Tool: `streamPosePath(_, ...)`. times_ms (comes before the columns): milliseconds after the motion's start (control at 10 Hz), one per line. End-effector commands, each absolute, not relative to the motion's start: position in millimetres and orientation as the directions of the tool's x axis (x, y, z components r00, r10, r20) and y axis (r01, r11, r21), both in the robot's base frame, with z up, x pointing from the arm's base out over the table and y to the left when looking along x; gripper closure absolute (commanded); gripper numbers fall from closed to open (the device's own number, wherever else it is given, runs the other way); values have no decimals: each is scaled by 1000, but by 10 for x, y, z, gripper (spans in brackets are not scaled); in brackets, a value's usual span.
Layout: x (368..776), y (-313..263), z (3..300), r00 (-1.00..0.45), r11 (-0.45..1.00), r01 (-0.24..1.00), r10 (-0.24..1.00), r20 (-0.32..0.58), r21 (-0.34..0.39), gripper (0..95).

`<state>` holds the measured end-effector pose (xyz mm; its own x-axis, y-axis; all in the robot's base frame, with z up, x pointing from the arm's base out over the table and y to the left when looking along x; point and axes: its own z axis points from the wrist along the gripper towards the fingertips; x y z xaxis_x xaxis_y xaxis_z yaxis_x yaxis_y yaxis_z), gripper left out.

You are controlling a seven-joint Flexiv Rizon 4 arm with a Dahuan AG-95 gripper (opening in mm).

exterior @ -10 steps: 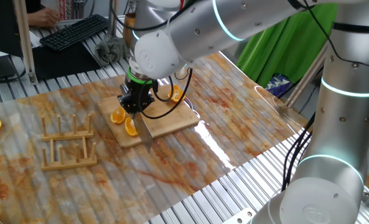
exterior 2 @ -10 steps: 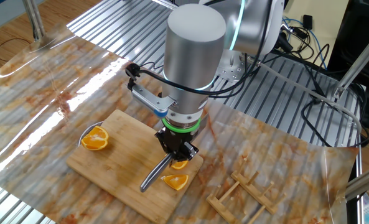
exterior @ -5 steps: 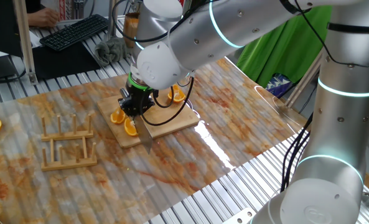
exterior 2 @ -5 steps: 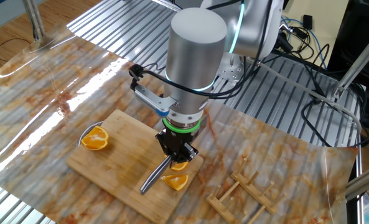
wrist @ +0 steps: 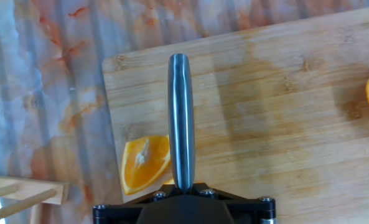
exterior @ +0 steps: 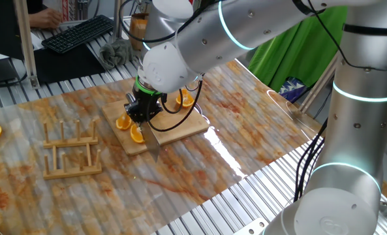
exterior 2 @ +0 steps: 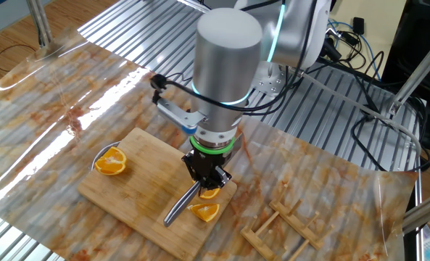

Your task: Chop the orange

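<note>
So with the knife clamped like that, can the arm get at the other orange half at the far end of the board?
Probably yes. The gripper is shut on the knife near the cut wedges, and the bare board between it and the orange half holds nothing in the way.

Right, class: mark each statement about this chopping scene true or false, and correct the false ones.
1. The hand is shut on the knife. True.
2. The knife lies over the wooden board. True.
3. The orange pieces by the knife sit on bare metal. False: they lie on the board.
4. The wooden rack stands on the board. False: it stands beside it, on the marbled mat.
5. A separate orange half rests near the board's far corner. True.
</note>
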<state>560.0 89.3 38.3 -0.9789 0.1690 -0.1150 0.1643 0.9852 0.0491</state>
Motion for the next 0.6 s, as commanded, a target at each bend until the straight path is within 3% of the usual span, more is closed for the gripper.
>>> streamPosePath(100,5582,896,350,-980,985,164,170,-108,62,950)
streamPosePath(600,5546,897,342,-977,983,175,181,-109,61,950)
